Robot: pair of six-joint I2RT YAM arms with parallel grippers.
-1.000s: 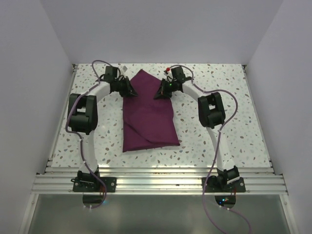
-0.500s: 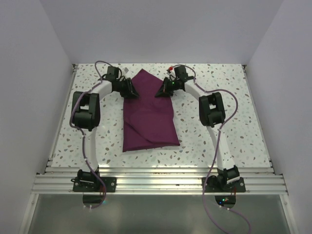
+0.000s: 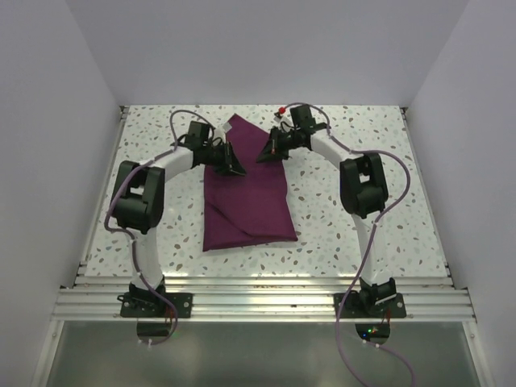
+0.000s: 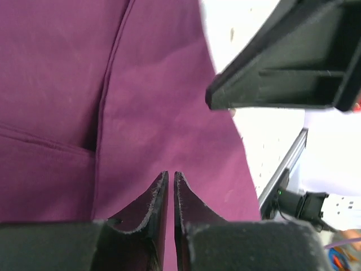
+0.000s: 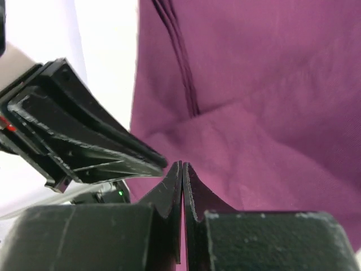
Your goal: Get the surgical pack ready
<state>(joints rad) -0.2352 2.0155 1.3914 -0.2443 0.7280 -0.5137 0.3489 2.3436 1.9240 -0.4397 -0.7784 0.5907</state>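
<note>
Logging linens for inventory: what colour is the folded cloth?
Plain deep maroon cloth, best seen in the top external view.

The cloth (image 3: 246, 197) is matt maroon fabric, soft and faintly fuzzy, with stitched seams. The bench (image 3: 387, 201) is smooth, white and speckled, perhaps stone or laminate. The left pincer (image 4: 171, 175) and right pincer (image 5: 181, 165) are matt black plastic, rough-grained along the edges. The rails (image 3: 258, 298) are dull ribbed metal.
</note>
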